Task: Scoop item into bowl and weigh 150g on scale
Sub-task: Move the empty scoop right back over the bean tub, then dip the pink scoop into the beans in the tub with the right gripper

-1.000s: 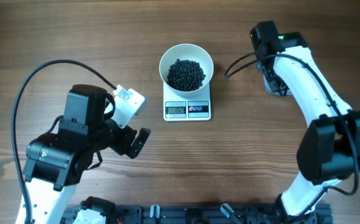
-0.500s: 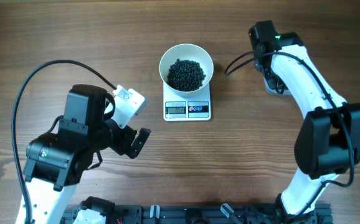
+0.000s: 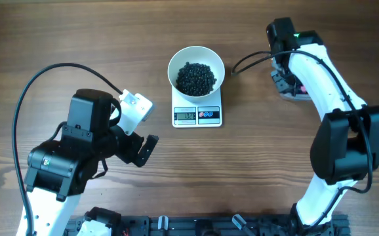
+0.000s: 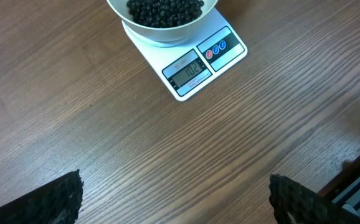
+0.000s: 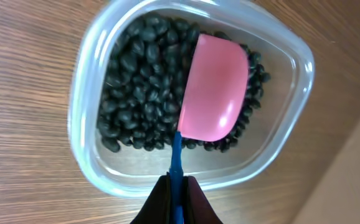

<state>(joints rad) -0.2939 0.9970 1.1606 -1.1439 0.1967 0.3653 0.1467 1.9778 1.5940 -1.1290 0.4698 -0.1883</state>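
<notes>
A: Overhead first. Where's your stuff?
B: White bowl [image 3: 174, 64] sits on the scale [image 3: 197, 115], mid-table, far half, with black beans [image 3: 197, 77] piled inside. Display faces the near side, digits too small to read. Your left gripper [image 3: 143, 151] hangs near-left of the scale over bare table [image 3: 255, 170], touching nothing. Your right gripper [image 3: 286, 84] is far right, mostly hidden under its own arm.
A: Left wrist view?
B: Both fingers [image 4: 58, 199] show at the bottom corners, spread wide, only wood between them. Scale and bowl of beans sit beyond, at the far edge, well apart from the tips.
A: Right wrist?
B: Jaws pressed together, pinching the blue handle [image 5: 176, 158] of a pink scoop [image 5: 214, 93]. Scoop head lies over more beans in a clear tub [image 5: 83, 93]. Can't tell if it touches them.
</notes>
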